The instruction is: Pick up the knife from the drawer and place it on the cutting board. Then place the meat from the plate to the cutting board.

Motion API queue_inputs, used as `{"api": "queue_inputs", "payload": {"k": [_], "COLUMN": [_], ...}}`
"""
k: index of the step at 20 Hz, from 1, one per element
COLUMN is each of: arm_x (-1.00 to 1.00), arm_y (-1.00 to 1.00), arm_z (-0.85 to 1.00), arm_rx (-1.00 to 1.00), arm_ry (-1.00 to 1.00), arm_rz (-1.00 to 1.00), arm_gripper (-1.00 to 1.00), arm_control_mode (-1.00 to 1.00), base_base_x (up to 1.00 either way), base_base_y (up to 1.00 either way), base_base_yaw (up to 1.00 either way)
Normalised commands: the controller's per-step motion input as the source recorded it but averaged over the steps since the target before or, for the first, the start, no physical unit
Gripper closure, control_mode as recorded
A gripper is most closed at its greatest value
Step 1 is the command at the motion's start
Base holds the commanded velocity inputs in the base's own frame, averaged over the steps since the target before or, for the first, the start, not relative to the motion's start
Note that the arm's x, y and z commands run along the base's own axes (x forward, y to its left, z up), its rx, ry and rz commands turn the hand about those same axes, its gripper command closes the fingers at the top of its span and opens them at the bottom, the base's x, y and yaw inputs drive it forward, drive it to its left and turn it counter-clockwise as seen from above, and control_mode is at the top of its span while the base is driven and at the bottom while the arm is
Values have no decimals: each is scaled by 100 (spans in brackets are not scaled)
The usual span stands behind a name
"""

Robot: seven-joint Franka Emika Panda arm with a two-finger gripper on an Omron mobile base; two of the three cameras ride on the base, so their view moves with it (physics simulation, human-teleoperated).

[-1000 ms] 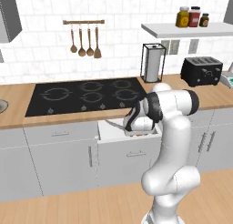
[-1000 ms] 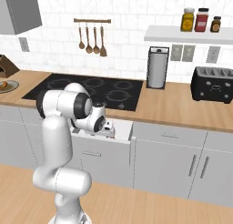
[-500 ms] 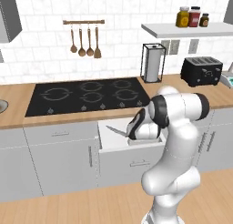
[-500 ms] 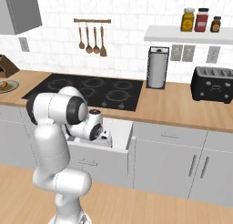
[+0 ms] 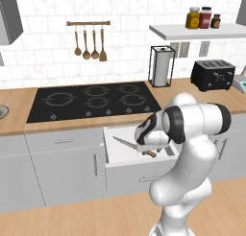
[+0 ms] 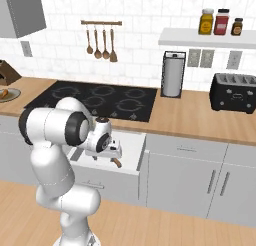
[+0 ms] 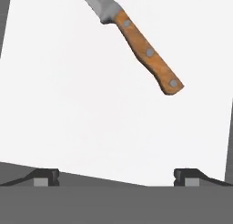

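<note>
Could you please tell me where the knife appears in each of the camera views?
Left base view: knife in the open drawer, just left of the gripper.
Right base view: its handle pokes out below the hand.
Hand view: upper middle, on the white drawer bottom.
Shared landmark: the drawer.

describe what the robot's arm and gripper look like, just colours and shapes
The arm is glossy white, built of thick rounded segments joined by dark bands at the joints, rising from a bulbous white lower body. The gripper ends in two small dark fingertips with lighter grey pads. No cables or markings are visible.
</note>
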Motion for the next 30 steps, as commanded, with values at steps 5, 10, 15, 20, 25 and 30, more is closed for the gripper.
{"api": "queue_inputs", "payload": {"k": [5, 10, 15, 20, 25, 30], "arm_x": [49, 1, 25, 33, 13, 36], "arm_y": [0, -9, -12, -12, -2, 0], "arm_z": [3, -39, -31, -29, -44, -30], "arm_rx": [2, 0, 0, 0, 0, 0], "arm_ry": [6, 5, 1, -5, -4, 0], "arm_rz": [16, 21, 15, 2, 0, 0], "arm_gripper": [-100, -100, -100, -100, -100, -100], "arm_control_mode": [-100, -100, -100, -100, -100, -100], "base_base_x": [0, 0, 0, 0, 0, 0], "base_base_y": [0, 0, 0, 0, 0, 0], "base_base_yaw": [0, 0, 0, 0, 0, 0]}}
